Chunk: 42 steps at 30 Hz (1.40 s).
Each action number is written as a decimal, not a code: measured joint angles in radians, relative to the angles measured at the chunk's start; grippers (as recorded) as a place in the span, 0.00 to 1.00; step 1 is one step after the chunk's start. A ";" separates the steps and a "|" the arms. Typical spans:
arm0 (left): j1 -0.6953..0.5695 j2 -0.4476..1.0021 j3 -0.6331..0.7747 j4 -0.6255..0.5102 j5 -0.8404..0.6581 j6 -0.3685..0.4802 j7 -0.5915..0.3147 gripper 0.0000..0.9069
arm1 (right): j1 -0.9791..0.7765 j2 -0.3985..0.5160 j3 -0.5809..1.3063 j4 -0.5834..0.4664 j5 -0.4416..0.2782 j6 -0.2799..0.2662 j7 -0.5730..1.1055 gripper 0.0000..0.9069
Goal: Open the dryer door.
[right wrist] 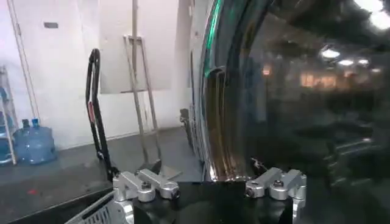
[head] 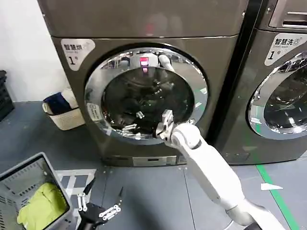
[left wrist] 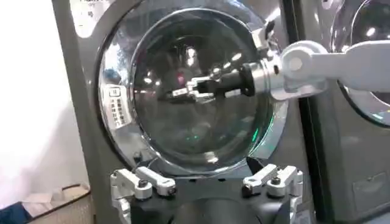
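Note:
The dryer door is a round porthole with a wide chrome ring around dark glass, in the middle of the head view. My right arm reaches up from the lower right in front of the door's dark glass. Its gripper is open there, and the chrome edge stands beyond the spread fingers without being clamped. The door looks close against the machine's front. My left gripper hangs open and empty low above the floor, facing the door from below.
A second machine with a like door stands to the right. A grey basket holding a yellow-green cloth sits at the lower left. A white basket rests by the wall. Green tape crosses the floor.

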 joint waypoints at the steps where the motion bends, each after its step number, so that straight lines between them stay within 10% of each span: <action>1: 0.000 0.000 0.000 0.000 0.000 0.000 0.000 1.00 | 0.002 0.004 -0.003 -0.003 -0.002 0.000 0.001 1.00; 42: 0.006 -0.009 0.003 0.001 0.022 -0.013 -0.007 1.00 | 0.074 0.149 -0.064 -0.176 -0.073 0.023 0.003 1.00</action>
